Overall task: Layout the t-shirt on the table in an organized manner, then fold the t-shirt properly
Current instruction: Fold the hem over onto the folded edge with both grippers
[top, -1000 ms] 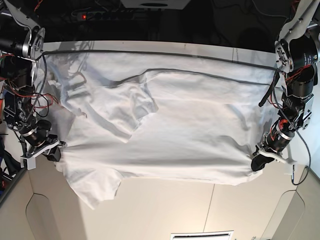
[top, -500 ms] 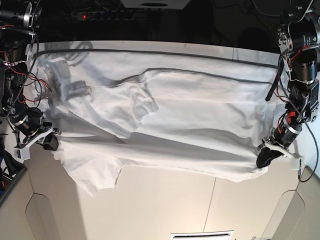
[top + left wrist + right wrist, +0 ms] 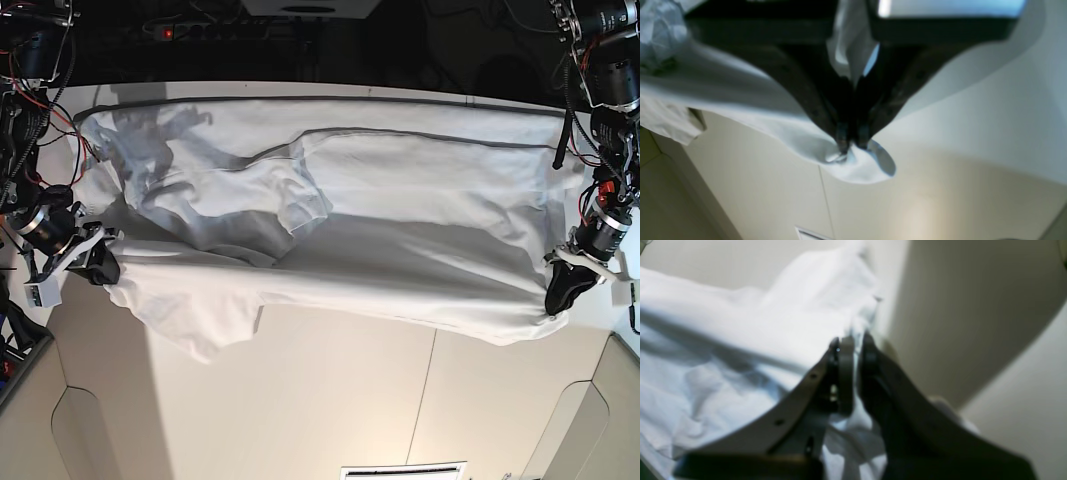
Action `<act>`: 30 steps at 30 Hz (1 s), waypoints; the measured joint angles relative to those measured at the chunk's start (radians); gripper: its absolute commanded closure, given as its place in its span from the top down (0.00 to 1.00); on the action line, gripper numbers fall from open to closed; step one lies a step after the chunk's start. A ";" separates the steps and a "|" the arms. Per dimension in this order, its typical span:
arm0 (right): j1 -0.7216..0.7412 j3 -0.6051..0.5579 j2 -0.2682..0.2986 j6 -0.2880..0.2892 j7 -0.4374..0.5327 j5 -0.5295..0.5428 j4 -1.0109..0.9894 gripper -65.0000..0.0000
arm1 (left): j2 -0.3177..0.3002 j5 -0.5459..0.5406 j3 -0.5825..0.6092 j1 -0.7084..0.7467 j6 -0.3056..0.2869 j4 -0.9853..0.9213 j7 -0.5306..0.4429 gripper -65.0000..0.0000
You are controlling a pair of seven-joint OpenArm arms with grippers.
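The white t-shirt [image 3: 400,230] hangs stretched across the table [image 3: 330,400] between my two grippers, wrinkled, with a sleeve drooping at the lower left. My left gripper [image 3: 556,300] is at the right of the base view, shut on the t-shirt's edge. In the left wrist view the left gripper [image 3: 852,141] pinches a bunched corner of the t-shirt [image 3: 853,166]. My right gripper [image 3: 100,268] is at the left of the base view, shut on the opposite edge. In the right wrist view the right gripper [image 3: 853,346] clamps the t-shirt [image 3: 740,340] between its dark fingers.
The table's front edge has rounded cut-outs [image 3: 85,440] at both lower corners. A dark seam line [image 3: 430,133] runs front to back on the near side. Cables and a power strip [image 3: 190,32] lie behind the table.
Both grippers have moved outward and up with the t-shirt, pulling it tighter and wider. The cloth's lower edge has lifted away from the table's front.
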 measured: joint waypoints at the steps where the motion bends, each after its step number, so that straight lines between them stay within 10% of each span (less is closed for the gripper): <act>1: -0.006 0.016 0.000 0.004 0.000 0.003 0.000 0.00 | 0.000 -0.012 -0.011 0.005 -0.002 0.000 0.001 0.00; 18: -0.148 0.267 -0.006 0.015 -0.134 0.223 0.006 0.00 | 0.003 -0.292 -0.110 0.083 -0.021 0.168 0.410 0.00; 30: -0.172 0.288 -0.005 0.006 -0.237 0.309 0.006 0.00 | 0.000 -0.290 -0.121 0.222 -0.014 0.259 0.459 0.00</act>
